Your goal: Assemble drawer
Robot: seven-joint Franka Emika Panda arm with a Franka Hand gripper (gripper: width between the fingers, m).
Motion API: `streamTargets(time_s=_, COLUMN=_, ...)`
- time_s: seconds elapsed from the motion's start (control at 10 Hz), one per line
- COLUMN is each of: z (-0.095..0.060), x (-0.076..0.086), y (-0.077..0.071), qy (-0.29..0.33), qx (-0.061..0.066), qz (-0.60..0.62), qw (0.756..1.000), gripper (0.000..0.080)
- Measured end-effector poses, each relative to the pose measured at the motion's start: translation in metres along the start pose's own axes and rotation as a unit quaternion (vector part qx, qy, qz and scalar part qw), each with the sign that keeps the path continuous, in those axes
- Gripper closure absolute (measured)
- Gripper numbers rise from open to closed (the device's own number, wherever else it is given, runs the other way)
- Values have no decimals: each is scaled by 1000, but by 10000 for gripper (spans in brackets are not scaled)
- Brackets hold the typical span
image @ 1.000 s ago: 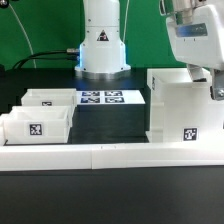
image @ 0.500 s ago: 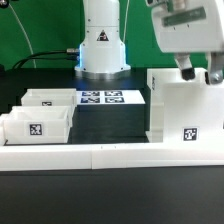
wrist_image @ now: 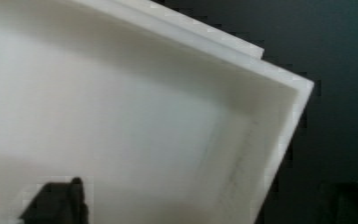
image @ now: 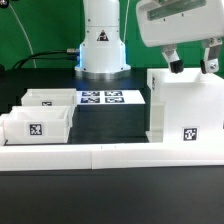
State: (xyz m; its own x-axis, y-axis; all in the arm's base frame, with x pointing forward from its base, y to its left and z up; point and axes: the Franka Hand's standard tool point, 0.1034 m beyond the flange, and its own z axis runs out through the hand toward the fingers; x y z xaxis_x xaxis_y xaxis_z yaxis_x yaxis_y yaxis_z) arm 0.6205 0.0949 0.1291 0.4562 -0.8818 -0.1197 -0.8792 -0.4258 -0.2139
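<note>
The white box casing stands upright at the exterior view's right, with a tag low on its front. Two shallow white trays sit at the exterior view's left, each tagged. My gripper hovers just above the casing's top edge, jaws open and empty, touching nothing. In the wrist view the casing fills the picture, its rim running diagonally. One dark fingertip shows over the casing. The gripper spans the rim.
The marker board lies flat between the trays and the casing. A long low white border rail runs along the front. The robot's white base stands behind the board.
My gripper has risen from beside the casing's upper right edge and shifted toward the exterior view's left, now above the casing. The casing and trays have not moved.
</note>
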Motion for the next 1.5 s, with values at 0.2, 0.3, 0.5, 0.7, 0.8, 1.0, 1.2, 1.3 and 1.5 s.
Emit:
streamTargets(time_s=0.2, z=-7, x=3, y=7, qy=-13, qx=-32, qz=-126, qw=991, gripper=150)
streamTargets(time_s=0.3, z=-13, x=6, y=11, qy=-15, qx=-33, qz=-168, qw=985, gripper=150)
streamTargets(time_s=0.5, z=-26, x=22, y=27, qy=-14, qx=-32, qz=-270, qw=962, gripper=150)
streamTargets(time_s=0.7, z=-28, x=45, y=49, qy=-11, qx=-30, qz=-334, qw=942, gripper=150)
streamTargets(time_s=0.8, z=-28, x=44, y=48, qy=-11, qx=-33, qz=-364, qw=931, gripper=150)
streamTargets(time_s=1.0, z=-27, x=45, y=49, qy=-13, qx=-33, qz=-419, qw=907, gripper=150)
streamTargets(time_s=1.2, z=-24, x=61, y=61, qy=-13, qx=-51, qz=-490, qw=870, gripper=150)
streamTargets(time_s=1.3, z=-24, x=70, y=70, qy=-7, qx=-62, qz=-492, qw=869, gripper=150)
streamTargets(time_s=1.5, z=-20, x=94, y=98, qy=12, qx=-76, qz=-486, qw=870, gripper=150)
